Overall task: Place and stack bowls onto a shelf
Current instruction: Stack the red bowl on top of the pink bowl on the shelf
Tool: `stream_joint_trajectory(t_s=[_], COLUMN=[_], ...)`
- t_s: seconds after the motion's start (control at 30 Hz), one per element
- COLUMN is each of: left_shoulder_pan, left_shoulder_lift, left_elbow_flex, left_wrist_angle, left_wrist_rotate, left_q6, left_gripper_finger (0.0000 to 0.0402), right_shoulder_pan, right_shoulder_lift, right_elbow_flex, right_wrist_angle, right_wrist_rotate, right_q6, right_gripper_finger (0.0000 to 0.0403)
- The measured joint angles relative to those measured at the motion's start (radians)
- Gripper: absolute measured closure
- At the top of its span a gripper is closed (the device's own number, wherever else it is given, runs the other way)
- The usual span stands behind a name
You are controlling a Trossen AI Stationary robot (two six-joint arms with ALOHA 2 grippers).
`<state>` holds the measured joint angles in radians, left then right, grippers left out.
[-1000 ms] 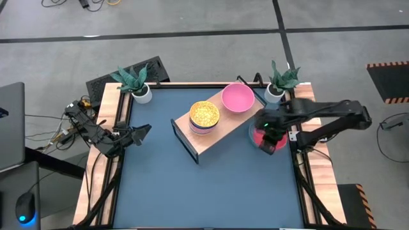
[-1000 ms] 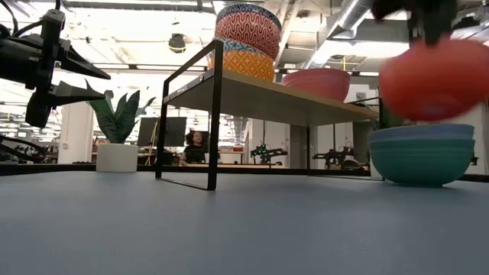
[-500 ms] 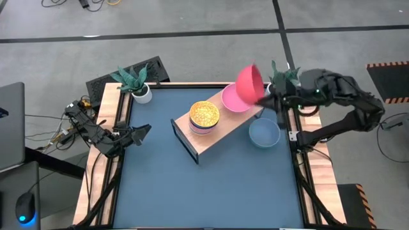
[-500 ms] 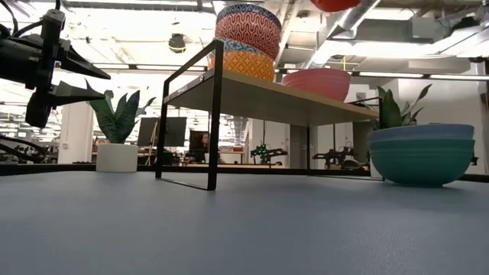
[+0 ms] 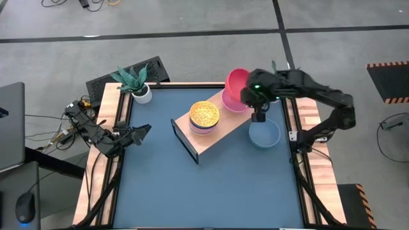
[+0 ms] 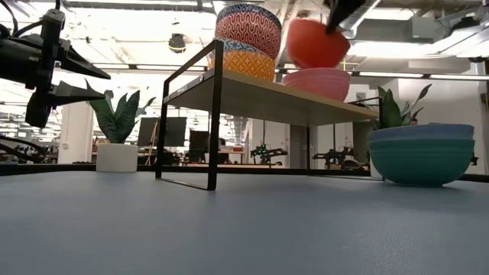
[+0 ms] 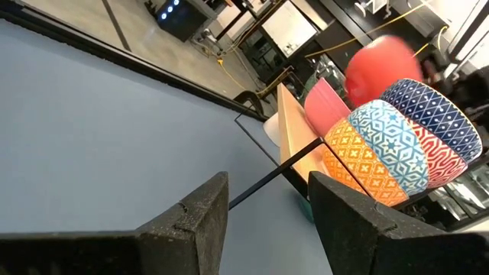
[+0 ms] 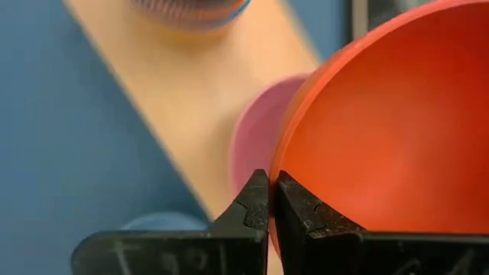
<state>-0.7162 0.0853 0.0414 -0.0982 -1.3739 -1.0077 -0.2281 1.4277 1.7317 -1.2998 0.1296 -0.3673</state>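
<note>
Bowls: one red bowl (image 8: 382, 130), tilted, rim pinched between the closed fingers of the right gripper (image 8: 269, 200), held in the air just above the pink bowl (image 5: 232, 102) at the far right end of the shelf (image 5: 217, 131). Stack of patterned bowls (image 5: 204, 117) on the shelf's left part. Blue and teal bowls (image 6: 420, 156) nested on the table (image 5: 211, 185), right of the shelf. Left gripper (image 5: 139, 133) at the table's left edge, fingers apart, empty.

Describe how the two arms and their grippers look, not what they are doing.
Both arms are dark, jointed links. The right arm shows a small green light near its wrist. The left arm has loose cables at its base. The left gripper and right gripper have two matte black, rough-textured fingers tapering to blunt tips.
</note>
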Motion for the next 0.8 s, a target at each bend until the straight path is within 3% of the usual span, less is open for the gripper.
stream_joint_trajectory(t_s=[0.2, 0.53, 0.8], left_shoulder_pan=[0.0, 0.0, 0.0], left_shoulder_lift=[0.0, 0.0, 0.0], left_elbow_flex=[0.0, 0.0, 0.0], left_wrist_angle=[0.0, 0.0, 0.0], left_wrist_rotate=[-0.001, -0.002, -0.003], left_q6=[0.0, 0.001, 0.001], left_gripper_finger=[0.0236, 0.0236, 0.0236], right_shoulder_pan=[-0.01, -0.026, -0.059], right_shoulder_lift=[0.067, 0.085, 0.085], right_elbow_flex=[0.0, 0.0, 0.0], right_wrist_angle=[-0.109, -0.11, -0.101], right_wrist_rotate=[-0.03, -0.058, -0.057], right_q6=[-0.027, -0.061, -0.052], right_gripper_finger=[0.0377, 0.0376, 0.0306])
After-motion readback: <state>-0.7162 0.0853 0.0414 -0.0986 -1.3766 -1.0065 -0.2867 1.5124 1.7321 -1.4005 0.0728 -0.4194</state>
